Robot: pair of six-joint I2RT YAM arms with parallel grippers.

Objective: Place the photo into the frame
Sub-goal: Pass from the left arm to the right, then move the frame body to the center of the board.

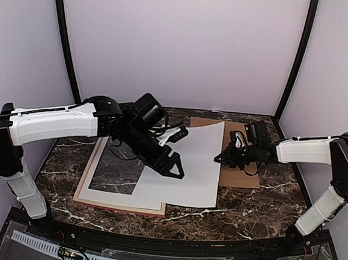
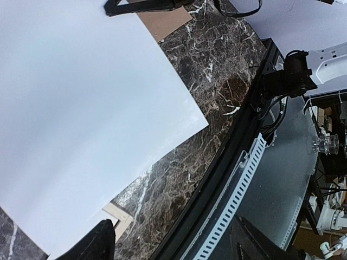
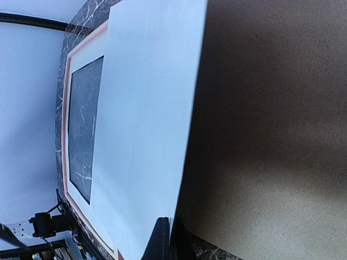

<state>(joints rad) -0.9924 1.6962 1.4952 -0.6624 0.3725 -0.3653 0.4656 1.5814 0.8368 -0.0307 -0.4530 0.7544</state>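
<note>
Dark marble tabletop (image 1: 240, 213), pale walls around. Photo (image 1: 197, 180) lies white back up at centre. Its 9 o'clock part overlaps the pink frame (image 1: 119, 208) and white mat (image 1: 113, 197); its 3 o'clock edge rests over the brown backing board (image 1: 240, 174). Left gripper (image 1: 171, 168) hangs above the photo, fingers (image 2: 100, 241) spread wide, holding nothing. Right gripper (image 1: 223, 160) sits at the photo's 3 o'clock edge; its fingers are pinched on it.

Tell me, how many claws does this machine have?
2. The left claw hangs open above the photo, which lies white back up; the right claw pinches that photo's right edge, over the brown backing board. None seems hidden.
</note>
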